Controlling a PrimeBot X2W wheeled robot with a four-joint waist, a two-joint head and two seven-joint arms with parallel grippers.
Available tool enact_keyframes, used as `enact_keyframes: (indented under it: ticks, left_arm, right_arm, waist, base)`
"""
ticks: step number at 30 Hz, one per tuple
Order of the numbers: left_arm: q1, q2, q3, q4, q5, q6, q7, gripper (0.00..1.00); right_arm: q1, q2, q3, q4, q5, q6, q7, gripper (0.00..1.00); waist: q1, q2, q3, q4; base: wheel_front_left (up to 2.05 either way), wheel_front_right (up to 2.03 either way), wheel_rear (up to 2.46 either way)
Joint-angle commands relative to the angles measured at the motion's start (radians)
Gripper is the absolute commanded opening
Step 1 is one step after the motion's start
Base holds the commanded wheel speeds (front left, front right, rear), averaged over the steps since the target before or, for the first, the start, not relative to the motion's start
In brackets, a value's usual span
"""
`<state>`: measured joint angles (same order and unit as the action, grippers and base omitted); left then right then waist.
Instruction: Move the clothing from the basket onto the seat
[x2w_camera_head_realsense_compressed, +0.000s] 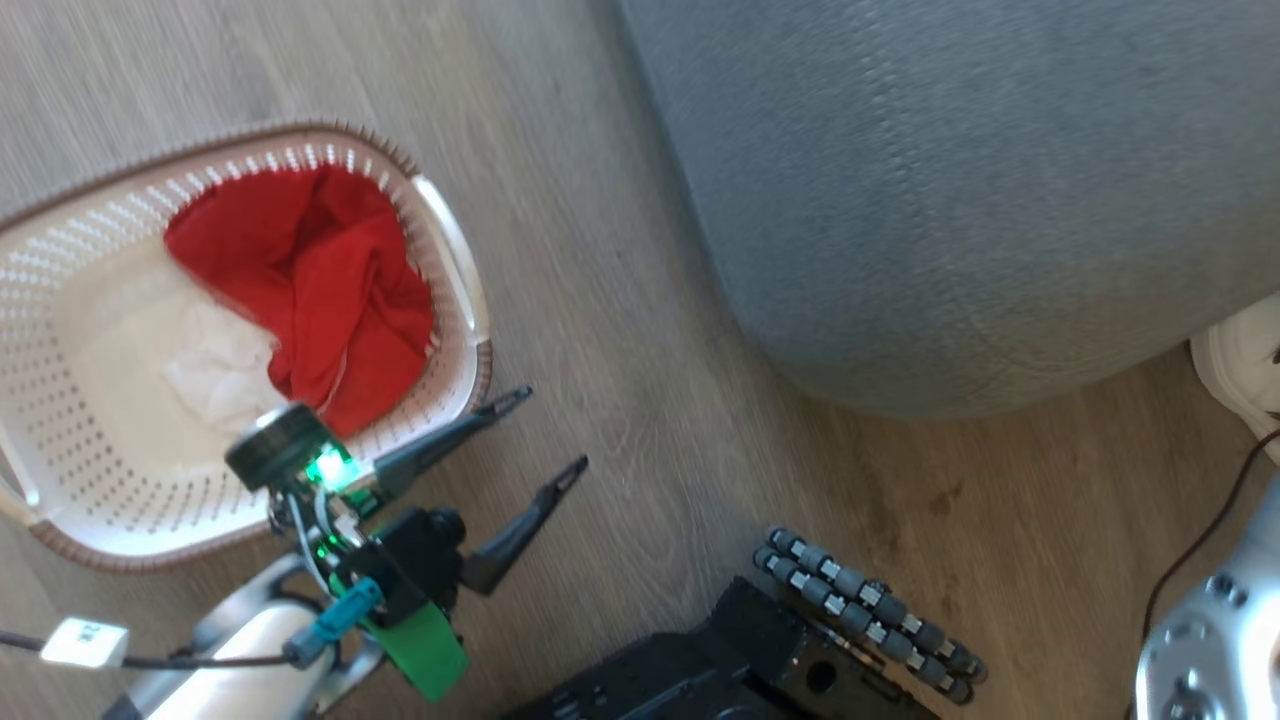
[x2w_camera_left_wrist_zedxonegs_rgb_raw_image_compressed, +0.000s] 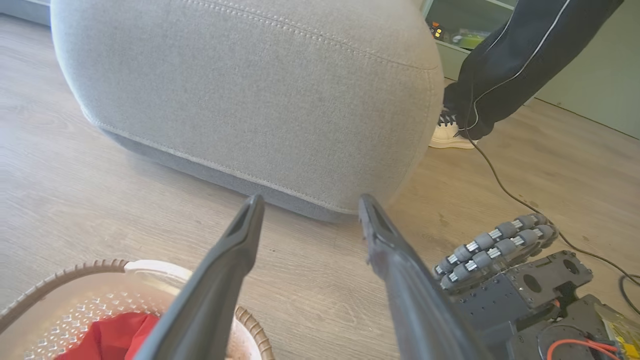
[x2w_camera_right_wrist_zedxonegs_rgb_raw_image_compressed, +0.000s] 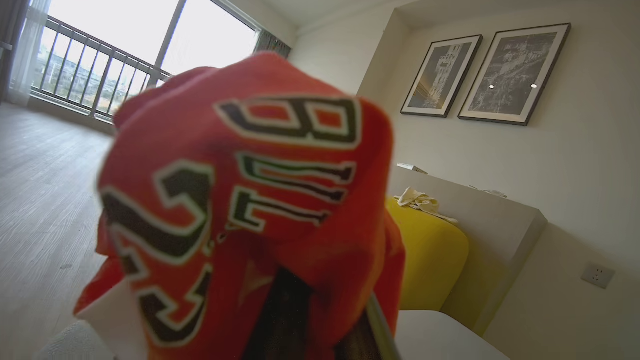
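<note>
1. The red jersey (x2w_camera_right_wrist_zedxonegs_rgb_raw_image_compressed: 240, 200) is pinched in the closed right gripper (x2w_camera_right_wrist_zedxonegs_rgb_raw_image_compressed: 320, 325); a second red garment (x2w_camera_head_realsense_compressed: 300, 290) lies in the basket (x2w_camera_head_realsense_compressed: 100, 480).
2. The left gripper (x2w_camera_head_realsense_compressed: 552, 430) is wide and empty, beside the basket.
3. Next, I think: release the jersey over the seat (x2w_camera_head_realsense_compressed: 950, 200).

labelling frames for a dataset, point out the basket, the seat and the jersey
basket (x2w_camera_head_realsense_compressed: 455, 245): head view, its white side handle
seat (x2w_camera_head_realsense_compressed: 950, 200): head view, its grey upholstered top
jersey (x2w_camera_right_wrist_zedxonegs_rgb_raw_image_compressed: 280, 165): right wrist view, its black-white lettering
</note>
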<state>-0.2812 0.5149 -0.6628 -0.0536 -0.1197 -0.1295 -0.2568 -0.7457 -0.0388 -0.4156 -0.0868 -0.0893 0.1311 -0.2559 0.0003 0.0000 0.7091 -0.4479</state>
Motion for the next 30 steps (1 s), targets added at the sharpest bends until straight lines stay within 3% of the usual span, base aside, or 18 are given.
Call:
enact_keyframes:
  ticks: [1, 5, 11, 21, 24, 30]
  left_arm:
    - [-0.016, 0.022, 0.034, -0.039, 0.012, -0.001, -0.005, 1.0]
    - [-0.026, 0.028, 0.056, -0.047, 0.013, -0.001, -0.005, 1.0]
    - [-0.02, 0.036, 0.08, -0.056, 0.014, -0.001, -0.005, 1.0]
    - [-0.014, 0.037, 0.082, -0.059, 0.02, -0.001, -0.005, 1.0]
    - [-0.033, 0.022, 0.071, -0.067, 0.016, -0.001, -0.005, 1.0]
    - [-0.053, 0.014, 0.086, -0.082, -0.006, -0.001, -0.005, 1.0]
  right_arm:
    - [-0.031, -0.023, -0.023, 0.008, -0.011, 0.0, -0.006, 0.0]
    - [-0.113, -0.029, -0.113, 0.152, -0.02, 0.0, -0.006, 0.0]
    - [-0.243, -0.093, -0.21, 0.385, -0.031, 0.0, 0.008, 0.0]
    - [-0.385, -0.139, -0.232, 0.672, -0.051, 0.0, 0.087, 0.0]
    - [-0.399, -0.18, -0.252, 0.753, -0.095, 0.0, 0.099, 0.0]
    - [-0.437, -0.194, -0.248, 0.835, -0.109, 0.0, 0.101, 0.0]
  waist:
    - [-0.0003, 0.0, 0.059, 0.027]
    - [-0.0003, 0.0, 0.092, 0.049]
    - [-0.0003, 0.0, 0.124, 0.072]
    - [-0.0003, 0.0, 0.155, 0.089]
    - [-0.0003, 0.0, 0.158, 0.108]
    - [-0.0003, 0.0, 0.161, 0.128]
  base:
    - [0.0, 0.0, 0.0]
    - [0.0, 0.0, 0.0]
    - [0.0, 0.0, 0.0]
    - [0.0, 0.0, 0.0]
    - [0.0, 0.0, 0.0]
    - [0.0, 0.0, 0.0]
